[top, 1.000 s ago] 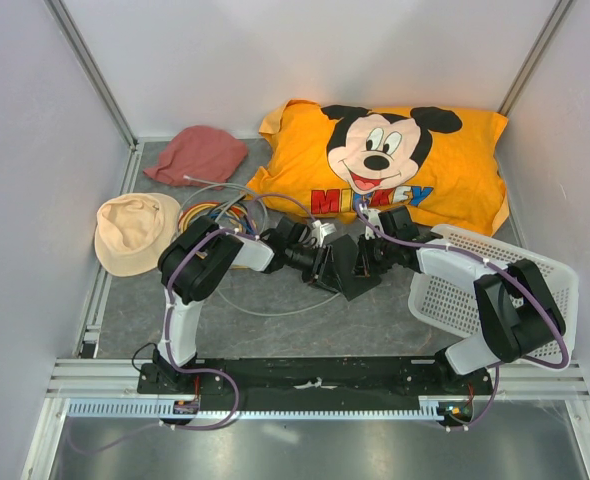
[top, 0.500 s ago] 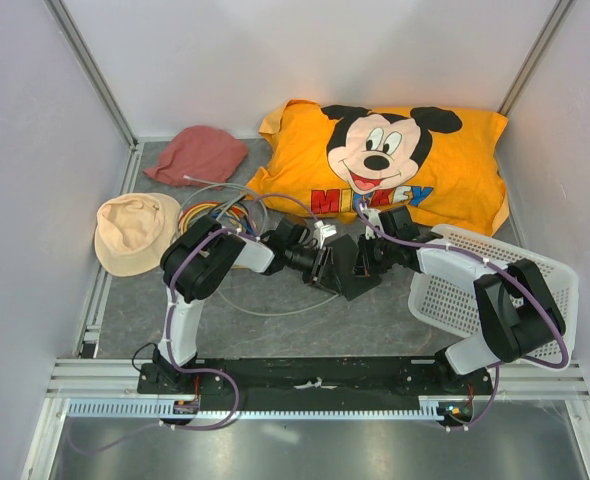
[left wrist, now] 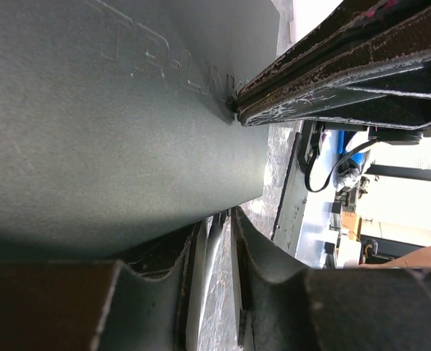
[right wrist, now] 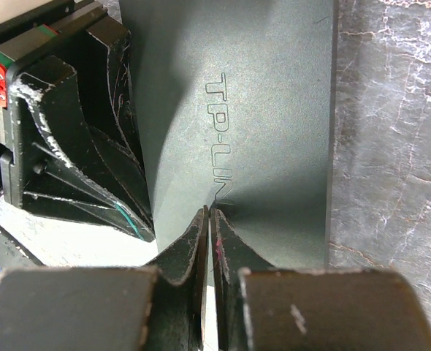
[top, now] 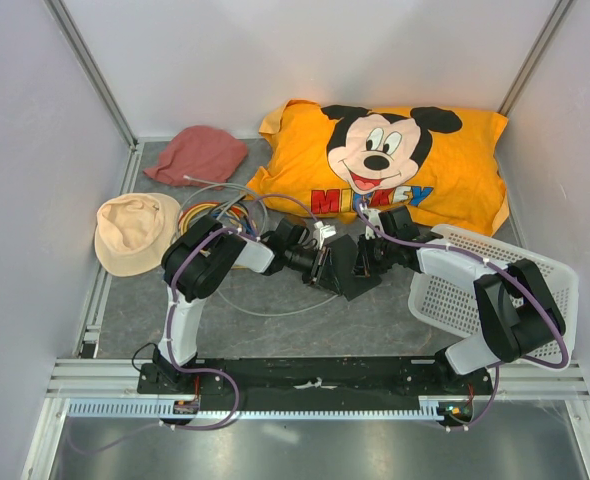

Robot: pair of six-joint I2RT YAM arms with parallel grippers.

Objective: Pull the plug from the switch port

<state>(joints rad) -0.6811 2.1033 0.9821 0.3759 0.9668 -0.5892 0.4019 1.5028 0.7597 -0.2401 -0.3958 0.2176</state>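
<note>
The switch (top: 350,268) is a flat matte black box lying on the table between my two arms. Seen close, the switch (right wrist: 259,110) shows raised lettering on its top. My right gripper (right wrist: 210,212) is shut, its tips pressed together on that top just below the lettering. My left gripper (left wrist: 218,219) sits at the edge of the switch (left wrist: 113,131). Its jaws stand narrow around a pale plug (left wrist: 209,234) there. From above, the left gripper (top: 323,262) and the right gripper (top: 367,258) meet over the box, and the port is hidden.
An orange Mickey pillow (top: 385,165) lies just behind the switch. A white mesh basket (top: 495,290) stands at the right. A red hat (top: 197,155), a cream hat (top: 135,232) and coiled coloured cables (top: 210,212) are at the left. A grey cable (top: 265,310) loops in front.
The left jaws have drawn closer together at the switch's edge. Both arms stay almost where they were, and the switch has not shifted.
</note>
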